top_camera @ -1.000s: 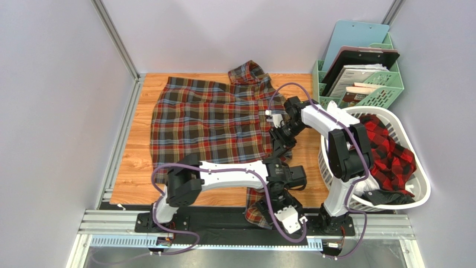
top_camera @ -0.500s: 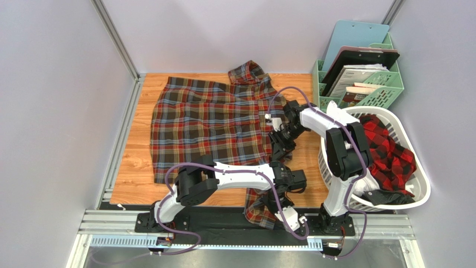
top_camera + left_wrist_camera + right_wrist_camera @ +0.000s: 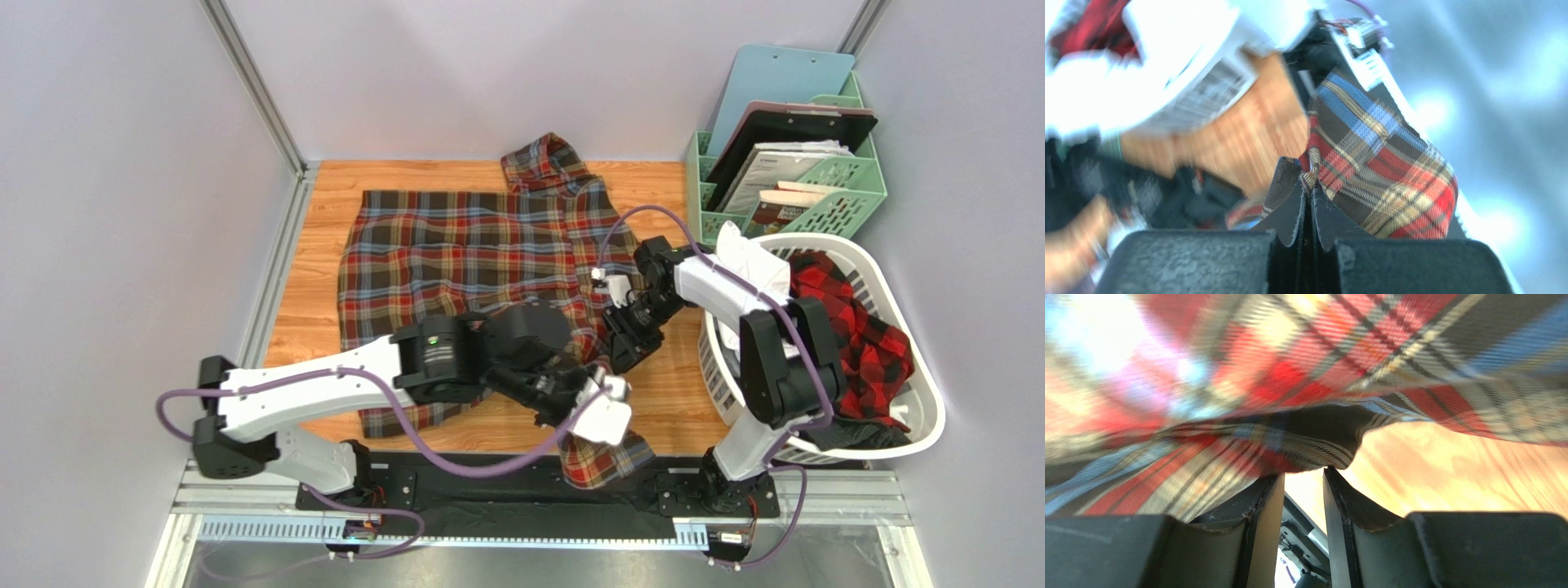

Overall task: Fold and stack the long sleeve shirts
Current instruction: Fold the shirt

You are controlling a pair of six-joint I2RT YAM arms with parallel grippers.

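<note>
Left claw (image 3: pixel 1310 199) is pinched tight on a corner of the brown plaid shirt (image 3: pixel 466 263), which spreads out beyond it; right claw (image 3: pixel 1304 474), jaws slightly parted, sits at that shirt's edge; red shirt (image 3: pixel 859 331) in basket (image 3: pixel 932 423) beside it

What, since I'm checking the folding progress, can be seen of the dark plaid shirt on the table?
The dark plaid shirt looks like soft flannel, brown-olive crossed with red, blue and pale lines. It lies mostly flat on the wooden table, with a sleeve at the far edge and a near corner hanging over the front rail. The left gripper is shut on cloth near that corner. The right gripper, fingers parted, sits at the shirt's right edge.
</note>
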